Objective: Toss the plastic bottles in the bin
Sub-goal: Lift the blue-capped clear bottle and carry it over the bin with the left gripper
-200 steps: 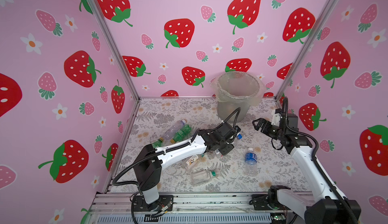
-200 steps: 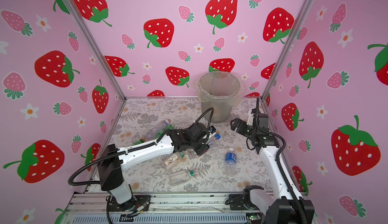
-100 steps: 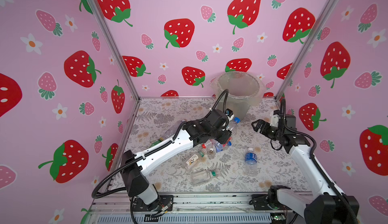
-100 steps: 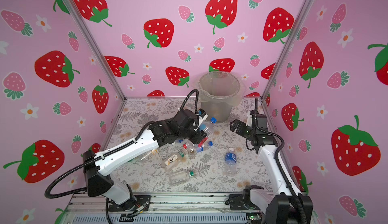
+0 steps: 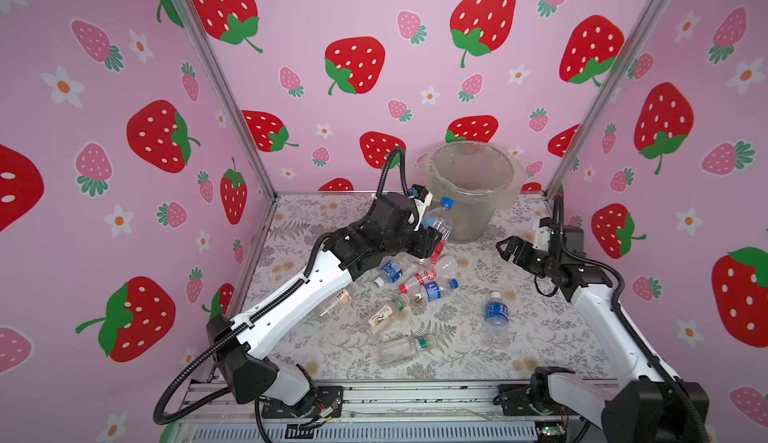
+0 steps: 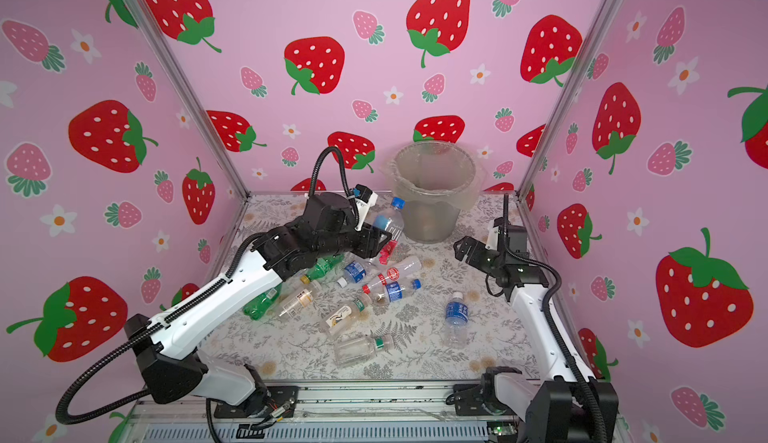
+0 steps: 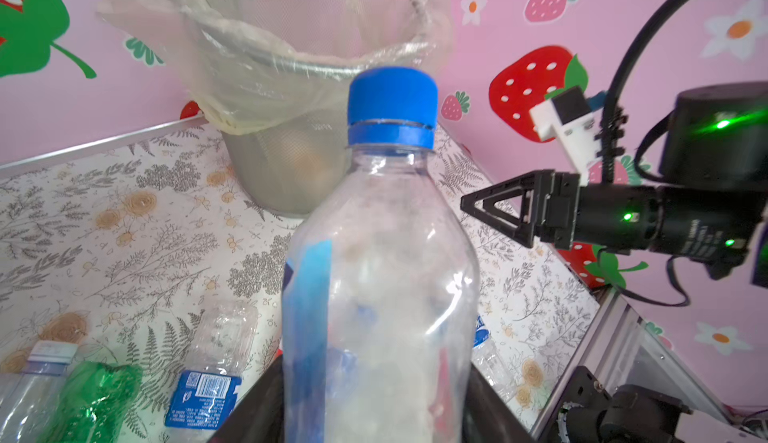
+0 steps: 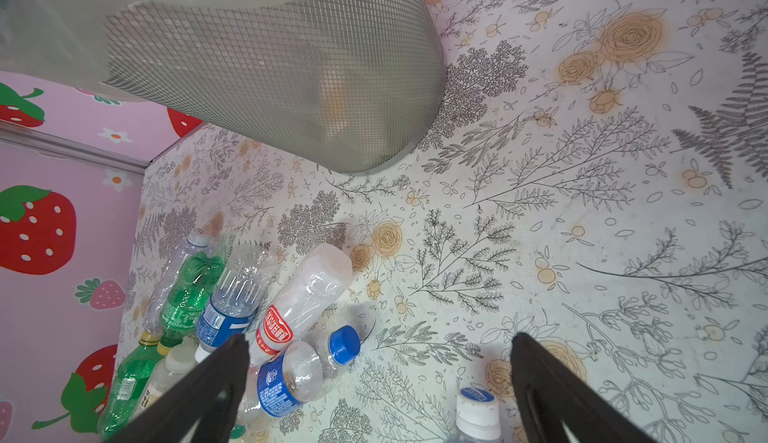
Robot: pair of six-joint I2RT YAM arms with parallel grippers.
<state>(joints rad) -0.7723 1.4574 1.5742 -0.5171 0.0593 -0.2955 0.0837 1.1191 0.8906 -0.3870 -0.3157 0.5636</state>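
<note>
Blue-capped bottle (image 5: 439, 221) is clamped in the left end effector (image 5: 432, 240), gripped low on the body, the jaws narrow around it. It stands roughly upright, cap up, with a slight lean. In the left wrist view its lower body sits between the dark fingers (image 7: 266, 403). It's off the counter (image 5: 540, 337), outside the bin (image 5: 478, 216), just beside the wall that faces the arms. The cap is below the bag-covered rim; can't tell if it touches the wall. A second ago this end effector was down at the pile with the bottle near the counter. Half a second ago it was already lifted and part way over. Now it's higher and closer to the bin. The remaining bottles haven't shifted: the red-label one (image 5: 434, 270) and two blue-label ones (image 5: 390, 268) (image 5: 436, 289) are still bunched under the wrist, with the green pair (image 6: 320, 268) (image 6: 259, 306) beside the forearm. The white-capped one (image 5: 495, 316) lies apart toward the right. Left arm runs from its front-left base diagonally up toward the back right, elbow sharply bent, wrist raised over the pile. Right end effector (image 5: 505, 250) is spread wide and empty, both fingers (image 8: 208, 391) well apart in the right wrist view. It hangs above bare counter right of the pile, pointing left toward the centre, barely moved in the last second. Right arm rises from its front-right base along the right wall, wrist bent inward.
</note>
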